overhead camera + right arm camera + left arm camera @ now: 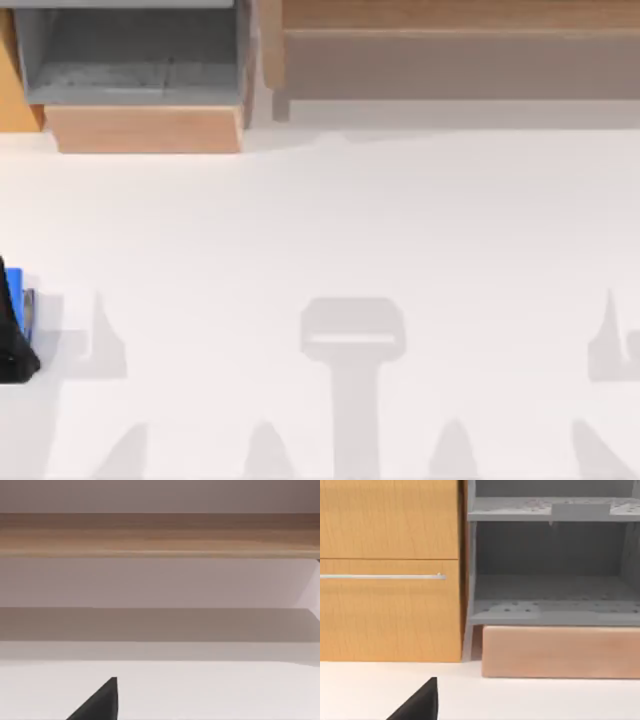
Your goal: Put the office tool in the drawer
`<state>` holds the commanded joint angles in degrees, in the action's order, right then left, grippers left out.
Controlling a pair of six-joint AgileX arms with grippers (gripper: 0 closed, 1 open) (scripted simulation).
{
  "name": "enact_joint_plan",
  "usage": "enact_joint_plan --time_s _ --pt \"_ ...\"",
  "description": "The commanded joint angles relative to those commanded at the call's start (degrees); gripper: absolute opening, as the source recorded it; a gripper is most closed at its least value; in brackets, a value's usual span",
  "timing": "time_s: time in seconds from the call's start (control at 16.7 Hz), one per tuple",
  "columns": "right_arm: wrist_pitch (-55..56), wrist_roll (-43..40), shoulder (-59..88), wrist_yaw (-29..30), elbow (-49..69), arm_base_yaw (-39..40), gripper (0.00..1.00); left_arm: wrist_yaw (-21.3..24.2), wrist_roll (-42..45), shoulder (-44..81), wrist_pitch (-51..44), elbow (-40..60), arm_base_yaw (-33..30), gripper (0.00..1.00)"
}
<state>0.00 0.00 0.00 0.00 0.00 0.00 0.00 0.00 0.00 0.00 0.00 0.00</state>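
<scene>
- Bright blue plastic with a thin grey edge is marking out the office tool (18, 298), which is sitting at the far left edge of the table (350, 220), in its near half.
- The left gripper (12, 335) is showing as a black shape right against the tool at that edge; whether its fingers are closed round the tool or merely beside it cannot be told. In the left wrist view only one black fingertip (420, 702) is poking in.
- A grey shelf unit is standing at the table's far left corner, its compartments lying open to the front above a light-wood base, well apart from the tool.
- A shut yellow-wood drawer front (387, 570) with a thin metal handle is sitting just left of the shelf unit.
- The wider wooden shelf (450, 55) is running along the far edge toward the right corner.
- The right arm is staying out at the right; only a black fingertip (100, 702) is showing in its wrist view, facing the shelf, so its state cannot be told.
- Risks, as a judgement: with the tool so close to the left edge, a nudge could be pushing it off the table; a weak grasp could be letting it slip on the way; carried over with the drawer still shut, it could be striking the front instead of going in.
</scene>
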Motion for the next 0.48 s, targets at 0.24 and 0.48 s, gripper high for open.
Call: enact_joint_plan --time_s 0.24,0.48 --pt "0.0 0.0 0.0 0.0 0.0 0.0 1.0 0.4 0.9 1.5 0.7 0.8 0.0 1.0" --pt "0.0 0.0 0.0 0.0 0.0 0.0 1.0 2.9 6.6 11.3 5.8 6.1 0.4 1.0"
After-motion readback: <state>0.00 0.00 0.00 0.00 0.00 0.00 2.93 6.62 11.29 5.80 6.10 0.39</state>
